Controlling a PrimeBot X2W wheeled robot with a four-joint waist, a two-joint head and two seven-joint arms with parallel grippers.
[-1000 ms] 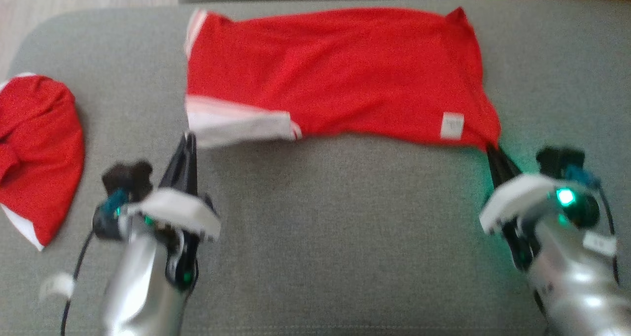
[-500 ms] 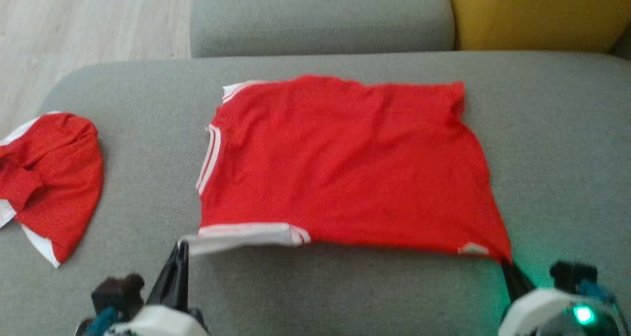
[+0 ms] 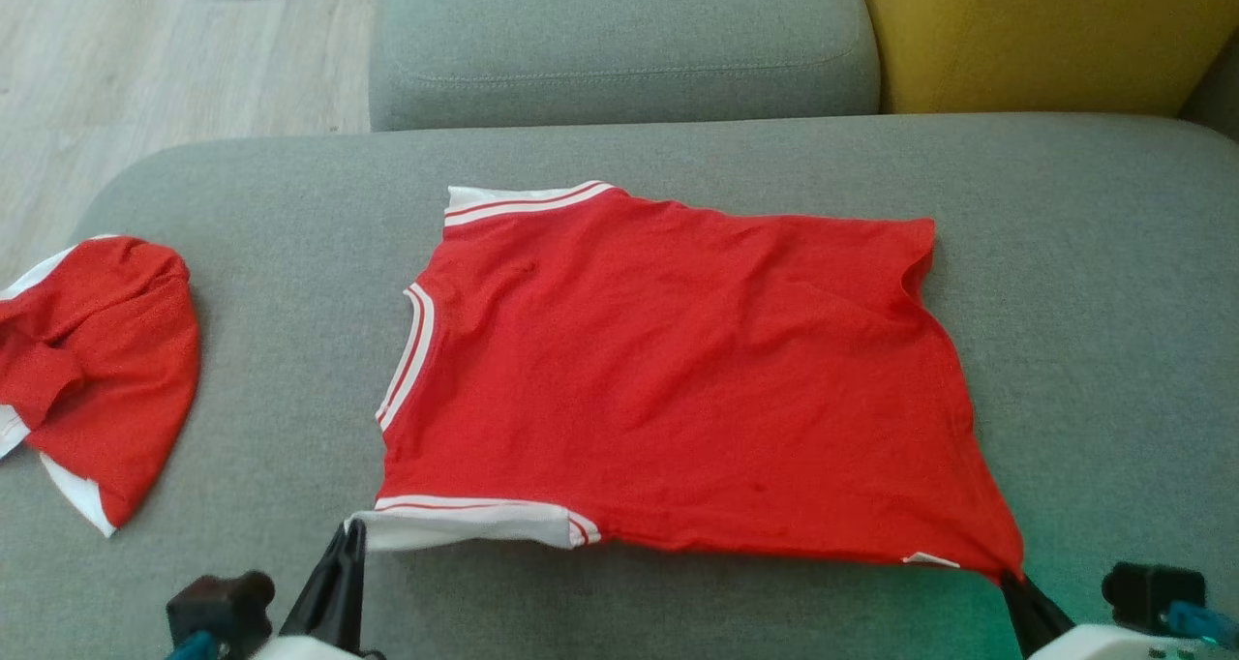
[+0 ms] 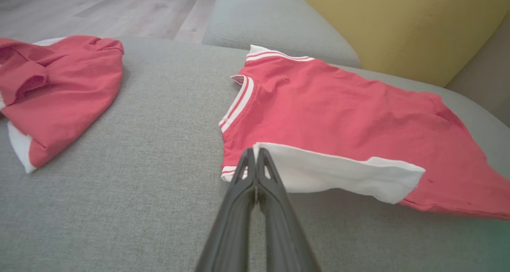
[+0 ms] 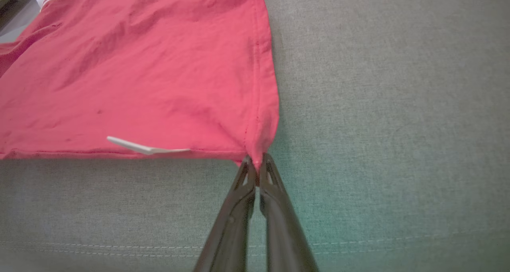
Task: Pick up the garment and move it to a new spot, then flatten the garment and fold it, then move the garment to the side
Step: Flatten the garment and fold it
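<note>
Step in hand: flattening, as judged; the garment (image 3: 678, 370) is spread on the sofa seat (image 3: 1084, 302), beyond and between both jaws.
Left gripper (image 4: 255, 154): jaws clamped on the white sleeve (image 4: 338, 172).
Right gripper (image 5: 257, 160): jaws pinched on the hem corner (image 5: 261, 142).
Next move: both corners to be laid down taut, then released.

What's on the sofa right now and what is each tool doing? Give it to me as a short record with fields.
surface: grey sofa seat
garment: red shirt, spread mostly flat, a few wrinkles
left tool: shut on the corner of the shirt's white sleeve
right tool: shut on the shirt's near hem corner
other item: crumpled red garment on the robot's left, apart from the shirt
background: yellow cushion, wood floor
</note>
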